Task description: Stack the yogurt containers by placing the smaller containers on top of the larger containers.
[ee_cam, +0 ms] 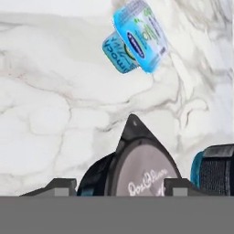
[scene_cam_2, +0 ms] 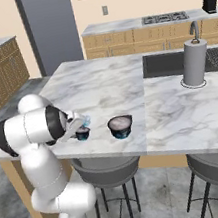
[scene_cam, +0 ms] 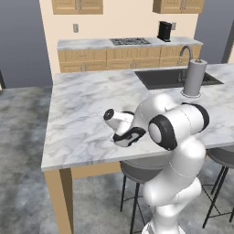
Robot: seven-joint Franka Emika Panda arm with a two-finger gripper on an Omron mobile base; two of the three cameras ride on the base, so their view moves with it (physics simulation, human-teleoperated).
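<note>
Gripper (ee_cam: 119, 189) low over small dark tub (ee_cam: 137, 169), fingers straddling lid — grip unclear, cannot tell. Pale-blue cup (ee_cam: 137, 36) upright ahead of hand; wide dark-blue tub (scene_cam_2: 120, 126) beside — stacking target, likely.

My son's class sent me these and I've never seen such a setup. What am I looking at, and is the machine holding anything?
It is a computer-drawn kitchen. A white robot arm stands at a marble counter. Two pictures come from cameras behind the arm, left and right; the third looks out from its hand. On the counter sit a wider dark-blue tub, a small dark tub, a tiny pale-blue cup standing upright, and a paper towel roll by the sink. The gripper is at the small dark tub; whether it grips it is unclear.
</note>
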